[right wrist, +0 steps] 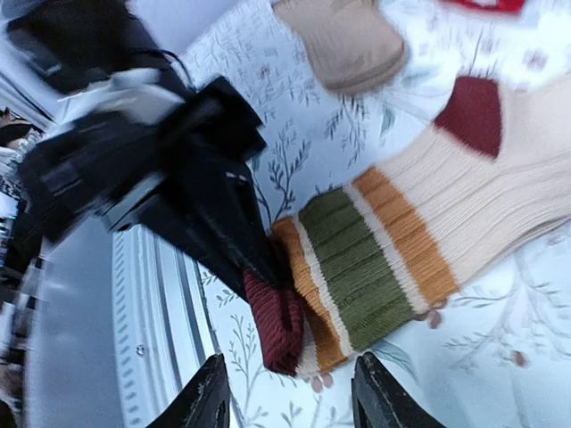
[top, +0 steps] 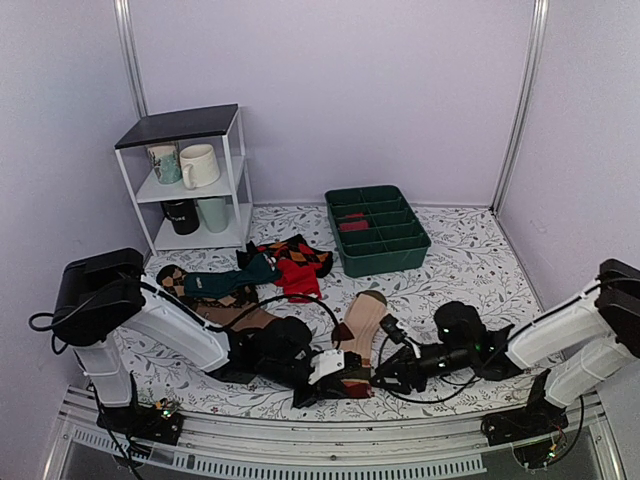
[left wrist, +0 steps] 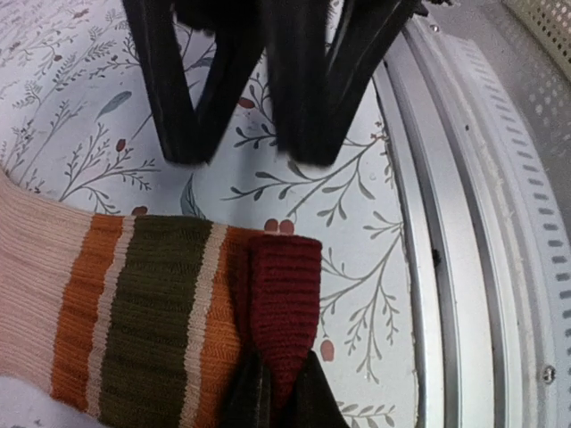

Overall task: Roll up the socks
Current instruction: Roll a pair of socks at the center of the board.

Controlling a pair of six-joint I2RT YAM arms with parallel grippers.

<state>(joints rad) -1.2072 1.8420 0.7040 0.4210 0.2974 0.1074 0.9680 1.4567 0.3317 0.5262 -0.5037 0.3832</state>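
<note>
The socks (top: 365,322) lie stacked between the two arms, beige legs pointing away, maroon heel (right wrist: 473,111) up. Their striped foot (left wrist: 134,321) ends in a maroon toe (right wrist: 277,325) close to the table's near rail. My left gripper (left wrist: 278,382) is shut on that maroon toe, which is pinched and folded up between its black fingers; in the top view this gripper (top: 343,378) sits on the socks' near end. My right gripper (right wrist: 290,397) stands open just short of the toe, nothing between its fingers, facing the left one (top: 382,377).
A metal rail (top: 300,440) runs along the near edge, right beside the toe. A brown sock (right wrist: 343,36) lies just beyond. A heap of other socks (top: 270,268), a green divided tray (top: 378,228) and a white shelf with mugs (top: 190,175) stand further back.
</note>
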